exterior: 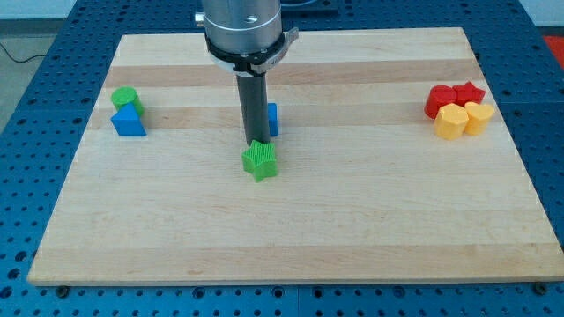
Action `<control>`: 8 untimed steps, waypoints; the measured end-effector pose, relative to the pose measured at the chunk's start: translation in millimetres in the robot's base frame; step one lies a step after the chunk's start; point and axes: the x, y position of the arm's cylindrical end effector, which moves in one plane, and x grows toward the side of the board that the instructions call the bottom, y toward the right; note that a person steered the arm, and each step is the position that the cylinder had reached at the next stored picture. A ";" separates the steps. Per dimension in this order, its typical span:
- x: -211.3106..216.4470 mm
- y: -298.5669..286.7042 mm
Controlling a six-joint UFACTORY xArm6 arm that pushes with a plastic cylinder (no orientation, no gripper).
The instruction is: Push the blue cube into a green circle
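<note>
The blue cube (272,119) sits near the board's middle, mostly hidden behind my rod. The green circle block (125,98) stands at the view's left, touching a blue triangle block (129,121) just below it. My tip (255,143) is at the lower left of the blue cube and right above a green star block (260,161), close to or touching its top edge.
At the view's right sits a tight cluster: two red blocks (441,99) (470,92) above two yellow blocks (452,121) (477,117). The wooden board (291,238) lies on a blue perforated table. The arm's body (242,31) hangs over the board's top middle.
</note>
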 end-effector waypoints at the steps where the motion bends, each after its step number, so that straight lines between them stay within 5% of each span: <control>1: -1.0 30.7; 4: -40.7 -51.3; 6: -59.6 60.5; 8: -79.1 7.4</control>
